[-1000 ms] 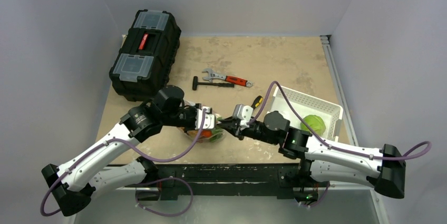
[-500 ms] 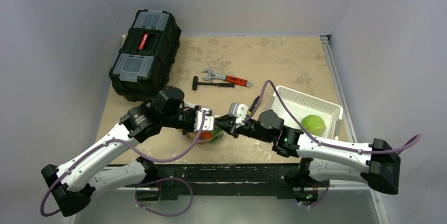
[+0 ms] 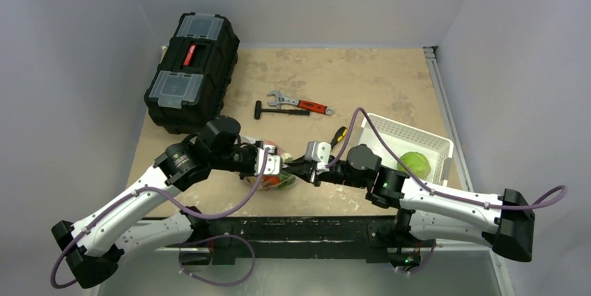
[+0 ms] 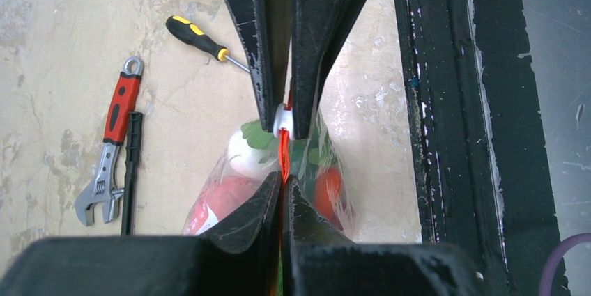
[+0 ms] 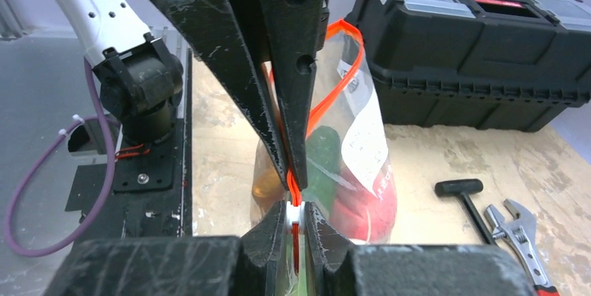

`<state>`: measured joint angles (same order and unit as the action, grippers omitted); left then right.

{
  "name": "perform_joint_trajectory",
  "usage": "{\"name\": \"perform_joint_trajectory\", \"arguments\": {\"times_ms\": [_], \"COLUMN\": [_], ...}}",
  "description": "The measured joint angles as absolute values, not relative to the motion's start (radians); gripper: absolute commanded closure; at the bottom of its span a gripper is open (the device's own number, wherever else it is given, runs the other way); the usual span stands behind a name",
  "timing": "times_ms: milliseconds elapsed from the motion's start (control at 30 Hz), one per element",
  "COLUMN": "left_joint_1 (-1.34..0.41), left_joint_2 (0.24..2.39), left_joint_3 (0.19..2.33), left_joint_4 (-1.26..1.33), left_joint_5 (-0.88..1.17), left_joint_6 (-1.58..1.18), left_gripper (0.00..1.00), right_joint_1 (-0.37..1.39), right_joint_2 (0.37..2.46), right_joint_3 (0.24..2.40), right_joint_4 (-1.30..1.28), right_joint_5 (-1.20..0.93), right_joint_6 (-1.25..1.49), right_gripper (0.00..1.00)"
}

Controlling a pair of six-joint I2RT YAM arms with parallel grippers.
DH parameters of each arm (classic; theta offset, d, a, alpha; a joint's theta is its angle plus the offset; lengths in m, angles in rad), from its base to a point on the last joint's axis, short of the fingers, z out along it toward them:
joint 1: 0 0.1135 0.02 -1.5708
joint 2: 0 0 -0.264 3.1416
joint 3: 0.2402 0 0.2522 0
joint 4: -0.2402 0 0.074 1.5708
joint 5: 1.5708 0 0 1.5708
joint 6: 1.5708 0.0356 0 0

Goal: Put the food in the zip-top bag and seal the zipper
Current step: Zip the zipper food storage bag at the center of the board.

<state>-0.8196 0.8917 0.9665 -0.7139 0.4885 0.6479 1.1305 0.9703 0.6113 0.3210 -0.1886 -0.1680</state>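
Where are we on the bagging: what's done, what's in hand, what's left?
Done: red and green food sits inside the zip-top bag. In hand: the left gripper pinches the zipper, and the right gripper is shut on the white slider. Left: the zipper's far stretch loops open, and a green leafy piece lies in the white basket.

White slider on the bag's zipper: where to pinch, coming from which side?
Pinch the white slider across its two side faces, approaching along the zipper from the end opposite the left gripper, as the right gripper does. The strip looks taut and edge-up, so those faces are the free ones.
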Motion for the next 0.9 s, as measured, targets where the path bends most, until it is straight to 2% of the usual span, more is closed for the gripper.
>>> {"name": "perform_joint_trajectory", "arguments": {"times_ms": [467, 900], "left_joint_1": [-0.818, -0.818], "left_joint_2": [0.899, 0.895], "left_joint_3": [0.966, 0.966], "left_joint_4": [-0.719, -0.673], "left_joint_5": [0.461, 0.446], "left_joint_6": [0.649, 0.649], "left_gripper": [1.0, 1.0], "right_joint_1": [1.139, 1.147], "right_joint_2": [1.063, 0.979], "right_joint_3": [0.632, 0.607], "right_joint_4": [0.36, 0.36], "right_joint_5": [-0.255, -0.113], "right_joint_6": [-0.17, -0.15], "right_gripper": [0.98, 0.97]}}
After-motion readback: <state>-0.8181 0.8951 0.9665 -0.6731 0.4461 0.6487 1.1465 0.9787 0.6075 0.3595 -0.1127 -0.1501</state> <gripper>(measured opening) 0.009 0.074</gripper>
